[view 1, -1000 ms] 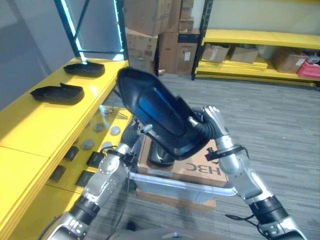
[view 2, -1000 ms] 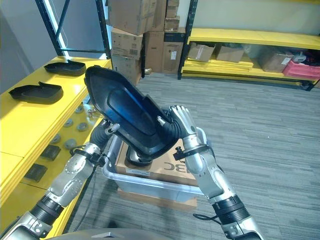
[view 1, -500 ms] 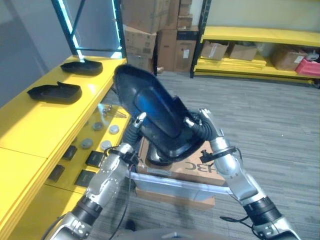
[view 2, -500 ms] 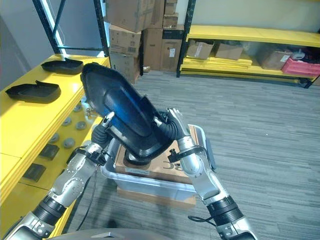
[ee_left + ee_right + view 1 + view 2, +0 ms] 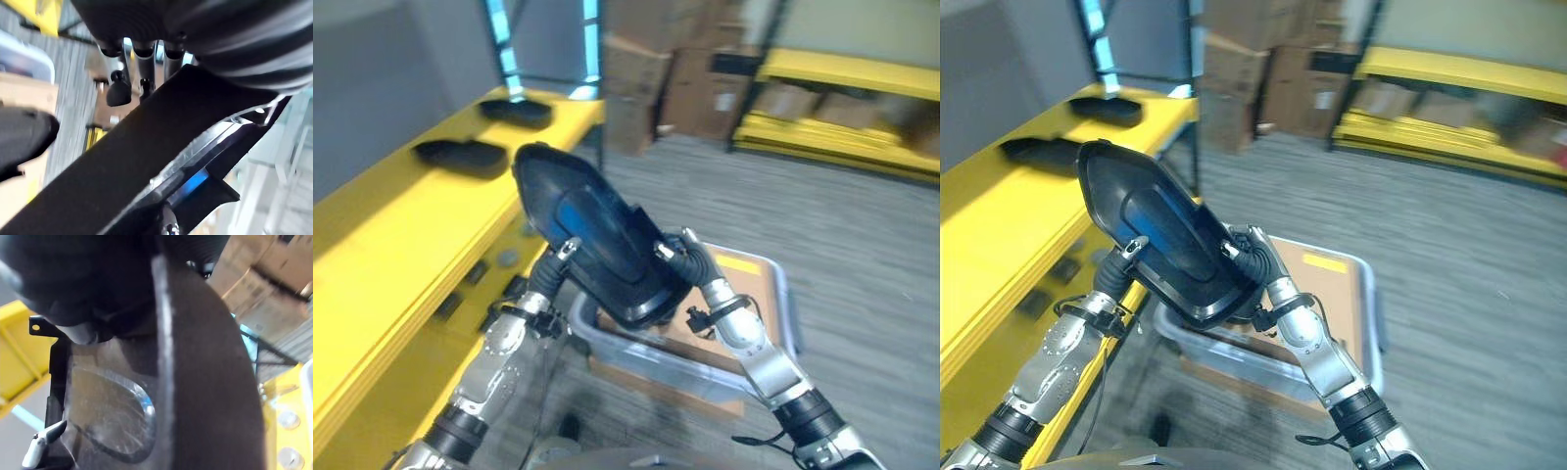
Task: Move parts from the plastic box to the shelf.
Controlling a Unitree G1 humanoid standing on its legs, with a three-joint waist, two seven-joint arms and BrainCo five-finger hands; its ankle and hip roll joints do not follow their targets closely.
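Fingers of our left hand and right hand curl round large glossy black moulded part | above clear plastic box | two dark parts already on yellow shelf; this one and another in the box remain.

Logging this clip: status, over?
Both robot hands, left and right, hold the black part up above the plastic box. Shelf left, two parts on it.

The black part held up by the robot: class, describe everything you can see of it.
The black part is a large, glossy, moulded shell that looks like plastic, with a raised rim and a bluish sheen in its hollow middle. It is held tilted in the air above the plastic box, beside the yellow shelf. The left hand and right hand grip its opposite sides.
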